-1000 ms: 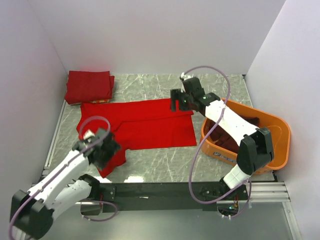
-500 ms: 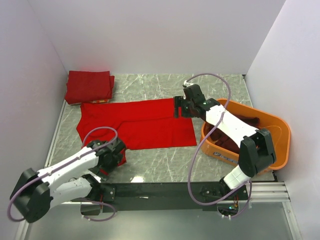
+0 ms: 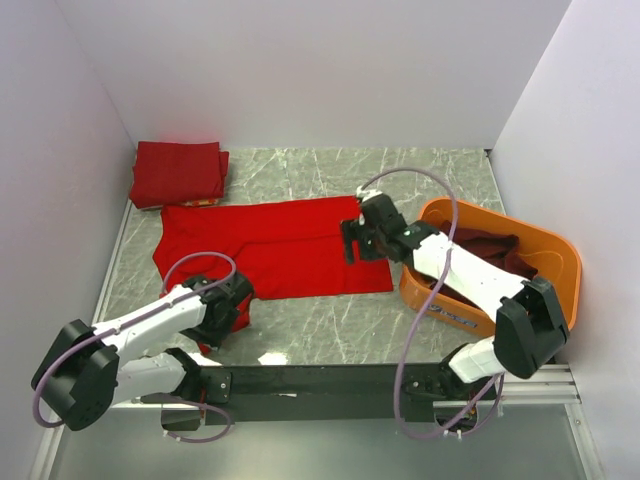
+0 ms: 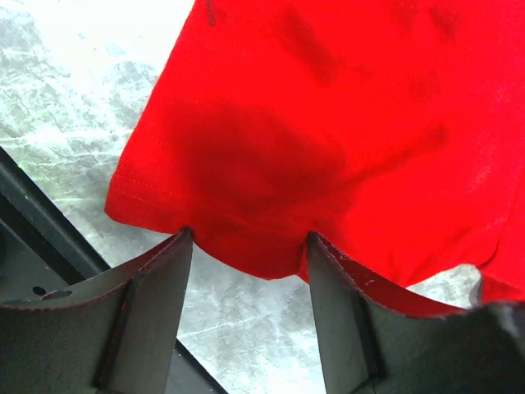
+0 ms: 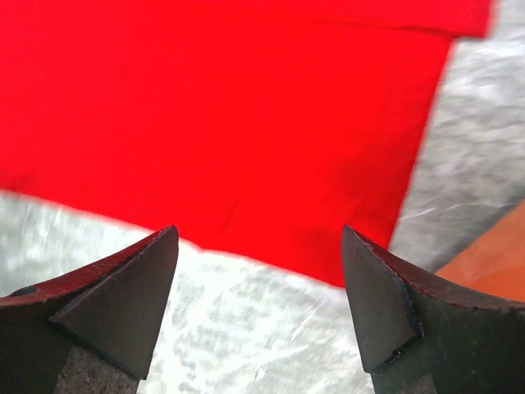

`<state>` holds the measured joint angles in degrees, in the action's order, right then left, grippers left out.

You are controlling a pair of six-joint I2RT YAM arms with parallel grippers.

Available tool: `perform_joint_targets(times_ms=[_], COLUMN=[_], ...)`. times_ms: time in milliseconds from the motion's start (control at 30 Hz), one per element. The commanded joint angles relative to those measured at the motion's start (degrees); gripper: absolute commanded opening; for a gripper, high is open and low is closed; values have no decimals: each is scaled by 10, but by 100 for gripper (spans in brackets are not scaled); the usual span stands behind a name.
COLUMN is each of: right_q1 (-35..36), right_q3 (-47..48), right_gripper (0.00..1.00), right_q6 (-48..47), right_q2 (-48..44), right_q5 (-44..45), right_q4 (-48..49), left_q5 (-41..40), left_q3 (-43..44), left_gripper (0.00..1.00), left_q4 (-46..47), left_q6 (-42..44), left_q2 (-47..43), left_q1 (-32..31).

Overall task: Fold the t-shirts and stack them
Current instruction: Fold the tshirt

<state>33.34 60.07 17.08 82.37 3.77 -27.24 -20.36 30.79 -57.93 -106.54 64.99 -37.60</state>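
Top external view, largest first: pale marbled table (image 3: 330,315) filling the middle of the frame. Spread flat across its centre, a bright red t-shirt (image 3: 285,245), reaching from the left side to just right of centre. At the right, an orange tub (image 3: 565,260) with dark maroon shirts (image 3: 495,243) heaped inside. In the upper left, a folded stack (image 3: 178,172) of red shirts, just beyond the top left edge of the spread one.

Soft, thin, limp cloth by the look of it: light to lift, no stiffness at all, sure to sag and drag between any two held points, and probably quick to slide on the smooth stone. Not fragile. Best taken at hems and corners, pinching every layer there, with two holds well apart to keep a fold line straight.

Lower left of the frame: left tool (image 3: 222,312), down at the near sleeve of the spread shirt. From the left wrist view, jaws apart, with the sleeve hem drooping into the gap and not visibly pinched. Just right of centre: right tool (image 3: 350,240), over the shirt's right-hand edge. From the right wrist view, jaws wide apart with nothing between them, red cloth and bare table below.
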Motion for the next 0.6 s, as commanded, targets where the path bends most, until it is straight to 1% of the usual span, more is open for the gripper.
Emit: perform_joint_targets(times_ms=[0,100,133,167,200,233,300,333,400,433,567], right_q1=[46,75,80,83,88,88,89,89,88,89,88], right_q3=[-18,-35,-40,-45,-56,-61,-73,-78,-89,-90,-76], right_gripper=[86,86,86,86,86,86,86,86,85,85,83], right_q6=[-21,-23,-23,-22,-18,-11,2,10,24,35,26], right_q2=[-35,-43,-46,-49,-58,-63,-72,-73,-73,-69,-20], right_q5=[28,33,29,26,22,18,19,19,31,40,74], right_q4=[-10,-21,-22,-24,-26,-28,-35,-36,-34,-34,-40], left_q5=[-23,-26,-26,-25,-24,-24,-17,-16,-16,-16,-23], left_q3=[-10,-13,-13,-12,-10,-8,-6,-4,-4,-1,2], left_gripper=[63,58,53,51,45,35,24,15,8,2,1], left_q4=[40,60,64,63,65,63,57,48,38,31,5], left_q6=[13,33,39,41,50,52,56,54,49,48,41], left_q2=[19,31,36,37,40,42,43,42,41,37,23], left_q1=[21,36,40,44,46,46,46,46,46,46,48])
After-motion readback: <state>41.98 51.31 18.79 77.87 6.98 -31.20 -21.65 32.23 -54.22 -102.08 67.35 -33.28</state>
